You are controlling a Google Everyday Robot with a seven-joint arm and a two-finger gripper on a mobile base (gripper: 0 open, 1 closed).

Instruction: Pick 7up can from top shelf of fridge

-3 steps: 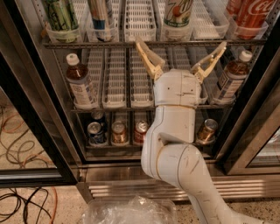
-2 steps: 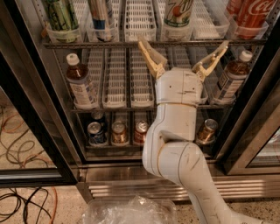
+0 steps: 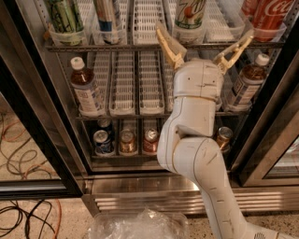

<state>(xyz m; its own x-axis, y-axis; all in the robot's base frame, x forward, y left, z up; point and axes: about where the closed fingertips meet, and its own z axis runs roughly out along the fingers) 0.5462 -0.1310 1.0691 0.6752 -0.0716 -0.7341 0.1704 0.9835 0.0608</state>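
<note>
On the top shelf of the fridge, the 7up can stands upright in a white lane tray, right of centre. A blue-and-white can stands further left and a red Coca-Cola can to the right. Just below and in front of the 7up can, the end effector points upward, its two tan fingers spread wide, one rising on each side of the can's lane, holding nothing. A dark green can stands at the shelf's far left. Brown bottles stand on the rack beneath, and small cans on the lowest rack.
</note>
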